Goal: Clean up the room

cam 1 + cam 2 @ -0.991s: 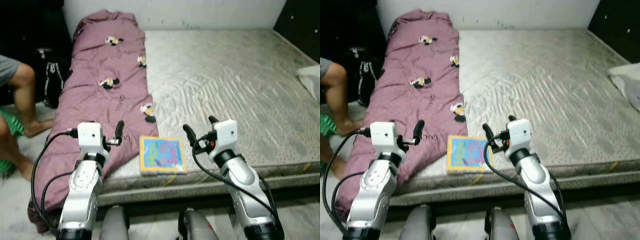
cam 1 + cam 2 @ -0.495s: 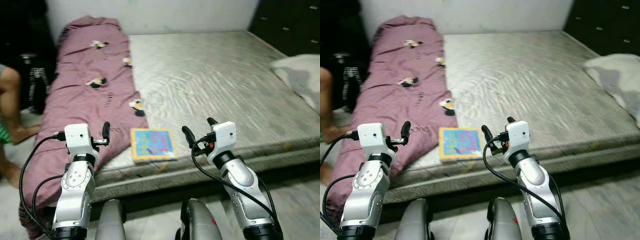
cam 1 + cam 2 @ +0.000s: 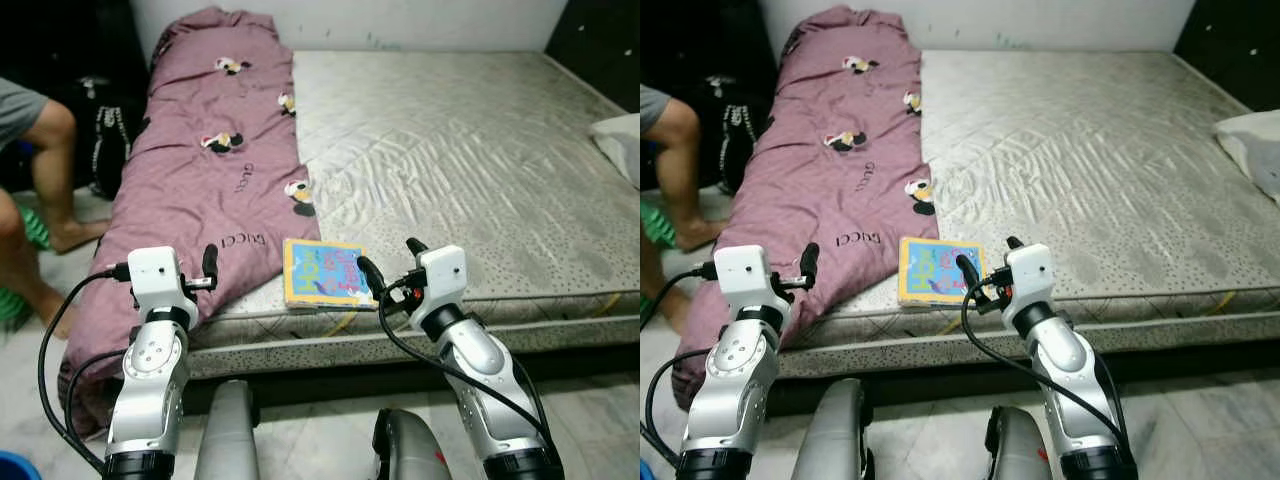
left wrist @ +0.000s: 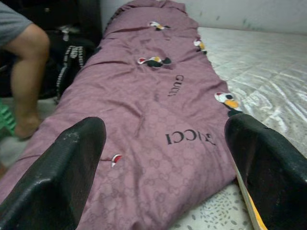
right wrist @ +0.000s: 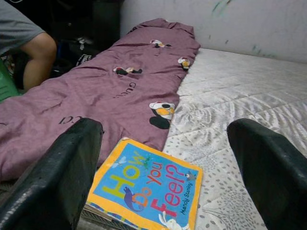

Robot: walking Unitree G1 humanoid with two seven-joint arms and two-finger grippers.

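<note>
A children's book (image 3: 325, 272) with a yellow border and a blue cover reading "How Do You Feel?" lies flat near the front edge of the bare grey mattress (image 3: 470, 150). A purple blanket (image 3: 215, 170) with cartoon patches runs down the mattress's left side and hangs over the edge. My right gripper (image 3: 390, 262) is open and held in the air at the book's right edge, with the book (image 5: 146, 189) just ahead of its fingers. My left gripper (image 3: 200, 275) is open and empty, over the blanket (image 4: 158, 110) at the bed's front left.
A person's bare legs (image 3: 40, 170) are on the floor to the left of the bed, beside a black bag (image 3: 105, 140). A white pillow (image 3: 622, 140) lies at the mattress's right edge. Dark furniture (image 3: 600, 40) stands at the back right. Pale floor runs along the bed front.
The whole view swung right and then back left, so the camera moved. The book now sits closer to my right gripper's fingers. Both grippers stayed open and empty.
</note>
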